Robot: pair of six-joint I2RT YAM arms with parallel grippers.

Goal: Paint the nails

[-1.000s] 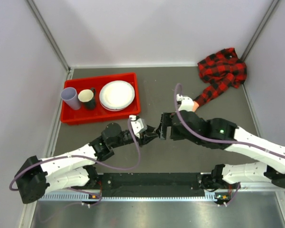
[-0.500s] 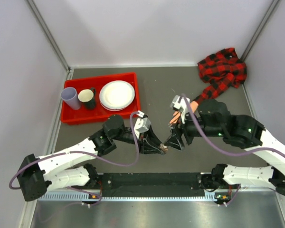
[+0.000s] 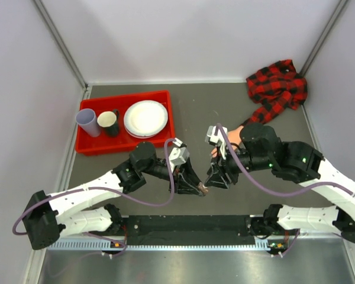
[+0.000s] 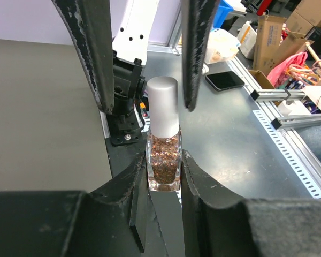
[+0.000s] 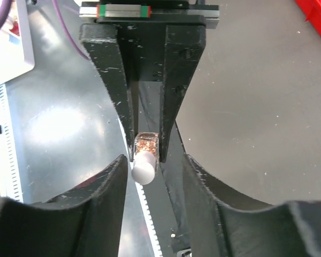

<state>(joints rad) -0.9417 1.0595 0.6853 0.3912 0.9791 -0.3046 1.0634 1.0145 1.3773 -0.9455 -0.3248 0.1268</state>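
Left gripper pinches the glitter polish bottle mid-frame; right gripper, spread astride the silver cap, should centre before squeezing and twisting.

Hand: peach mannequin hand, lying on the bench, right of centre
Sleeve: red-and-black plaid sleeve, bunched upper right
Nails: too small to see

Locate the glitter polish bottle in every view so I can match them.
Top external: bottle low centre, between the two arms' tips.
Left wrist: bottle centre, upright, silver cap on top.
Right wrist: bottle centre, cap toward the camera.
Shared landmark: the left pincer clamping its glass body.
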